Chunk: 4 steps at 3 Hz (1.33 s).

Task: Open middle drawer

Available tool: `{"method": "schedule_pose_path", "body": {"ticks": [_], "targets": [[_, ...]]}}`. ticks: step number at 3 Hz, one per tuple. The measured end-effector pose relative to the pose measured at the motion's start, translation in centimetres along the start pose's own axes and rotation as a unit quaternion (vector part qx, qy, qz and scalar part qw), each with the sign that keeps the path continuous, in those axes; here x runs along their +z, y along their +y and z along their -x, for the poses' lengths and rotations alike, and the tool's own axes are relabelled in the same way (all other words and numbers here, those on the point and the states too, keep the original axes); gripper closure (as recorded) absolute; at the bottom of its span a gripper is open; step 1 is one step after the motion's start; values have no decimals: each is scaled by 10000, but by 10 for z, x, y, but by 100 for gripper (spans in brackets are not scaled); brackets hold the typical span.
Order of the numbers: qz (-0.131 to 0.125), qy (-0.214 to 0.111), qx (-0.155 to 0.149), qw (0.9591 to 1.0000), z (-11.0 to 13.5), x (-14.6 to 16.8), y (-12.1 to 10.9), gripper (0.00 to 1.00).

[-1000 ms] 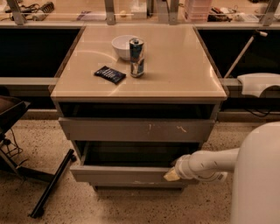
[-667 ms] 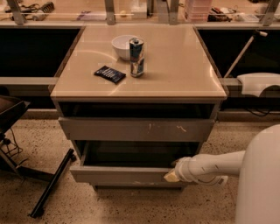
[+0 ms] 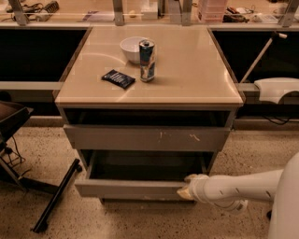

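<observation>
Middle drawer [image 3: 131,188] juts out beyond the worktop's [image 3: 196,70] front edge, long axis left-to-right. Gripper [image 3: 187,191] at its right front (jaws: cannot tell). Can [image 3: 146,60] and bowl [image 3: 131,49] above.

The gripper [image 3: 183,192] sits low at the front of a grey cabinet with a glossy beige top [image 3: 187,70], toward its right side. Beneath and around the gripper spreads a speckled brown terrazzo floor [image 3: 140,219]. Well to its left, a black metal stand leg [image 3: 57,196] lies slanted on that floor, under a dark chair seat [image 3: 11,116]. Above and behind the gripper, a grey horizontal rail [image 3: 28,86] crosses dark recesses [image 3: 42,51]. Farther up runs a cluttered pale back ledge [image 3: 93,16] with upright metal posts [image 3: 118,10]. Up to the right a thin pale pole [image 3: 257,58] leans over a white moulded shelf [image 3: 275,88]. The light is warm and dim.
</observation>
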State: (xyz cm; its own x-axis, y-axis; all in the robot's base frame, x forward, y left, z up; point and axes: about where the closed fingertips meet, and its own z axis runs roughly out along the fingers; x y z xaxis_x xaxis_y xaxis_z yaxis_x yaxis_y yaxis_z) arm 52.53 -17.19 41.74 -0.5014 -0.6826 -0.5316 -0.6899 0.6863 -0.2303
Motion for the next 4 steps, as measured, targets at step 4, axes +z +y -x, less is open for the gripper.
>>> {"method": "schedule_pose_path", "body": {"ticks": [4], "targets": [[-62, -22, 132, 9999, 4, -9, -2, 100]]}}
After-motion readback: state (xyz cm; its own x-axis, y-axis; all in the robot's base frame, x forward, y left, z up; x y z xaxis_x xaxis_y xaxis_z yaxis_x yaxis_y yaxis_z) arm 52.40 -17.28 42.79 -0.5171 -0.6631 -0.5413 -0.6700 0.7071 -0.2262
